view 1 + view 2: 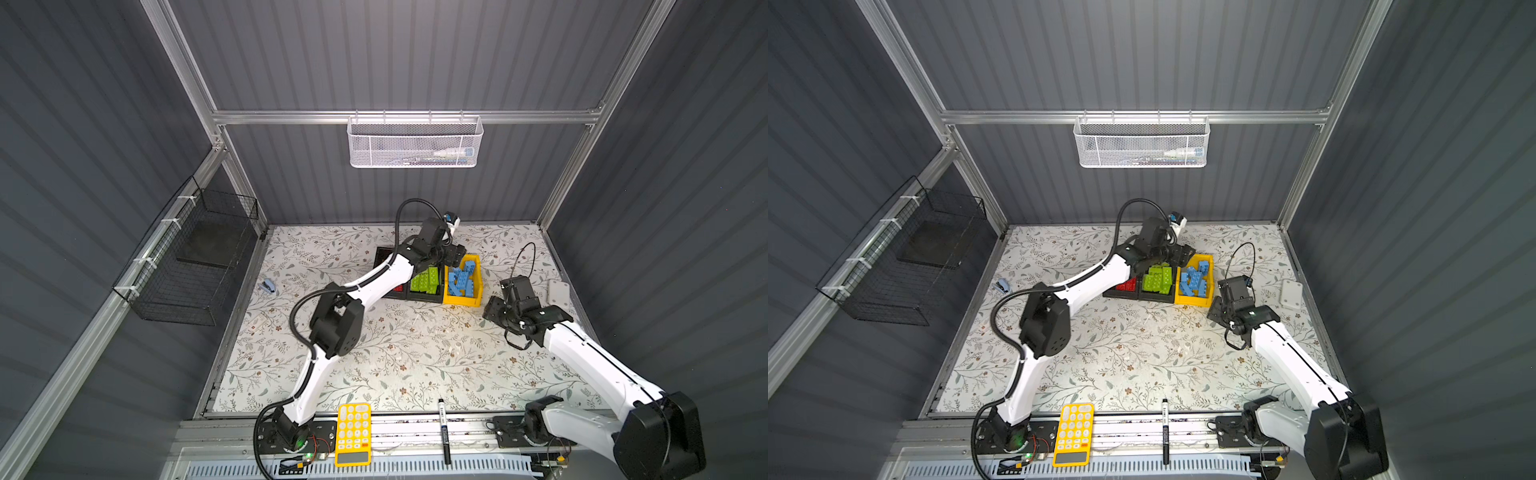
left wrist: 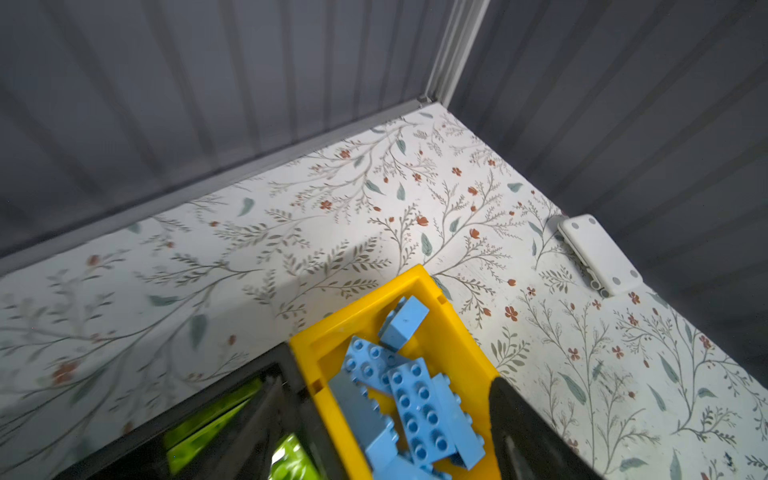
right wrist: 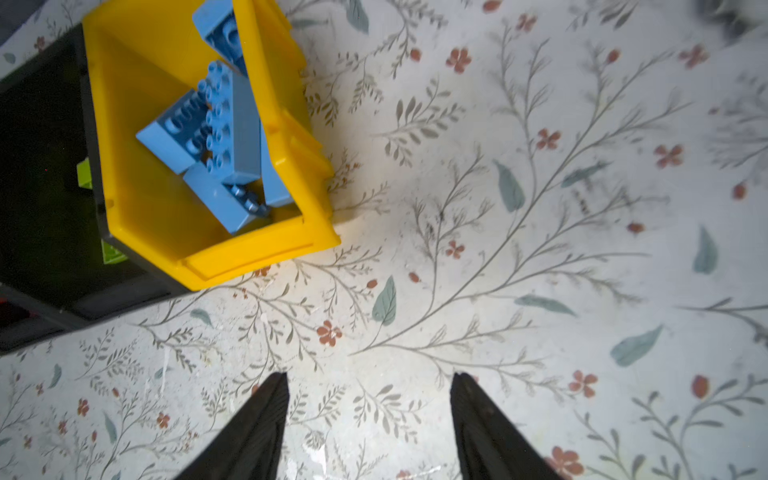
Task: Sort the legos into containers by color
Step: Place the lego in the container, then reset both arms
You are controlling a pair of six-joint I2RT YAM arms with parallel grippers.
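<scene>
L claw [image 1: 452, 258] spread, empty, just above seam btw yellow bin [image 3: 166, 199] & black bin [image 1: 424, 296]. R claw [image 3: 370, 378] spread, empty, over bare worktop [image 3: 540, 249]. Blue legos [image 2: 415, 399] piled in yellow bin, green legos [image 1: 426, 280] in black. Risk: claw snags rim on retreat, tips leaning brick [image 2: 405, 322] out.

On the desk [image 1: 415, 353] stood 3 bins: 1 yellow bin [image 1: 463, 300], 2 black bins [image 1: 1154, 296]. Approx. 6 blue bricks [image 2: 415, 407] lay visible; green bricks [image 1: 426, 280] and red bricks [image 1: 1127, 284] were partly hidden, nos. unclear. Also 2 arms [image 1: 374, 286], 2 baskets [image 1: 415, 143], 1 calculator [image 1: 353, 432], 1 marker [image 1: 444, 432].
</scene>
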